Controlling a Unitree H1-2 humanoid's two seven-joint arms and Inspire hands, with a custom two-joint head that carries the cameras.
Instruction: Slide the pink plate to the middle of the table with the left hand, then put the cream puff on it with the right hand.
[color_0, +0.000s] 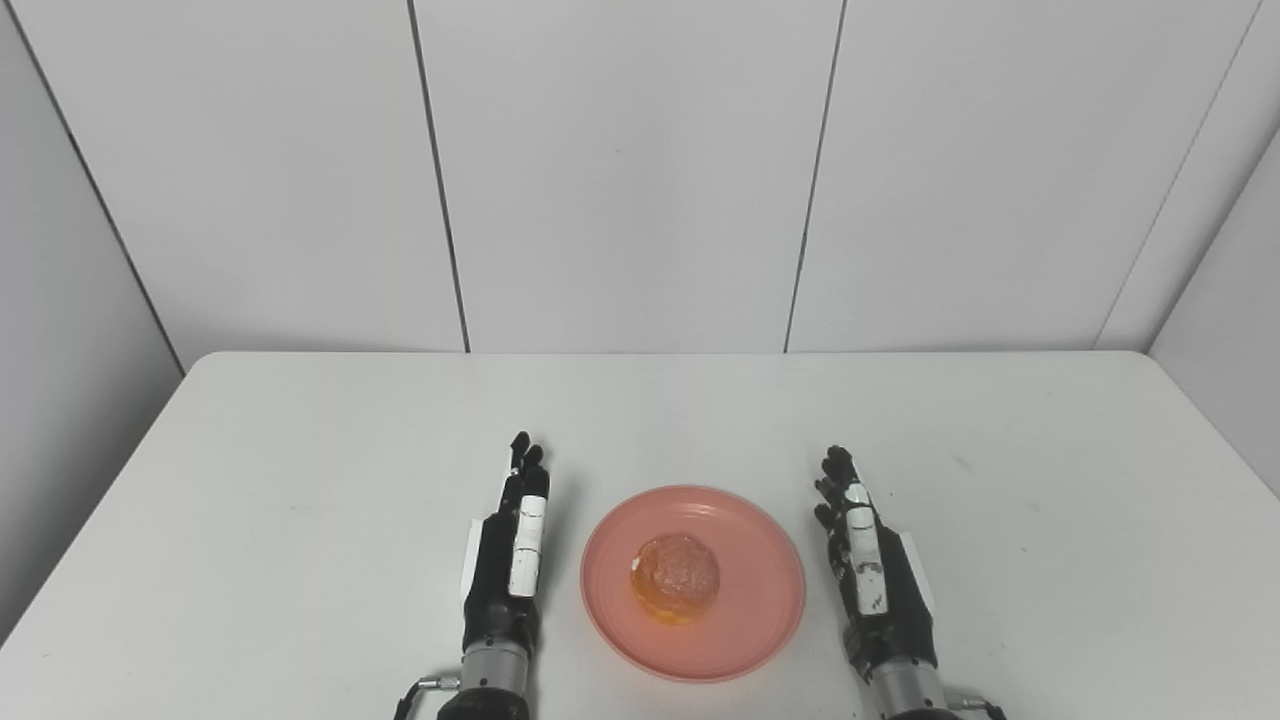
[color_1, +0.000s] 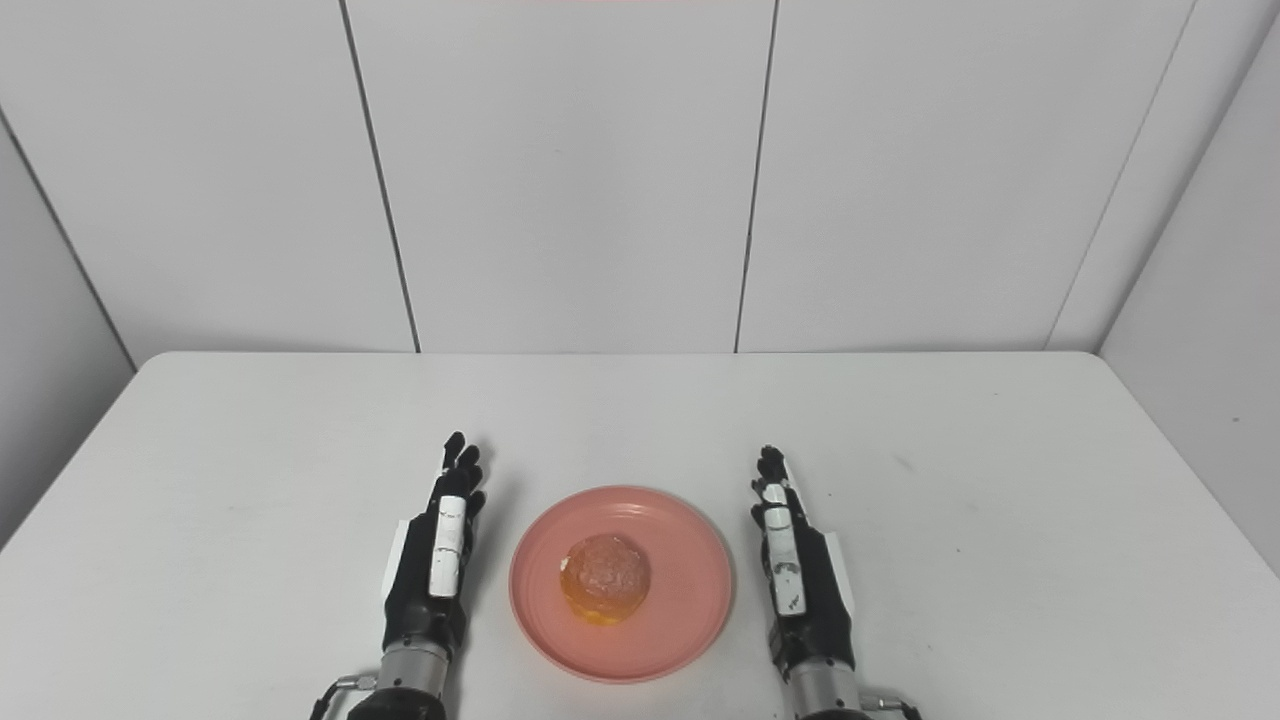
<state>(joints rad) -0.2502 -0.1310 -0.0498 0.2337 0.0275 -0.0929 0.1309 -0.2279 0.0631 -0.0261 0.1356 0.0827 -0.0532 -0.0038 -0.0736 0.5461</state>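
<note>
pink plate (color_0: 760, 610) near table (color_0: 300, 480) front edge, centred | cream puff (color_0: 675, 578) on plate middle | left hand (color_0: 508, 560) flat beside plate, fingers extended, empty | right hand (color_0: 872, 575) same, opposite side
</note>
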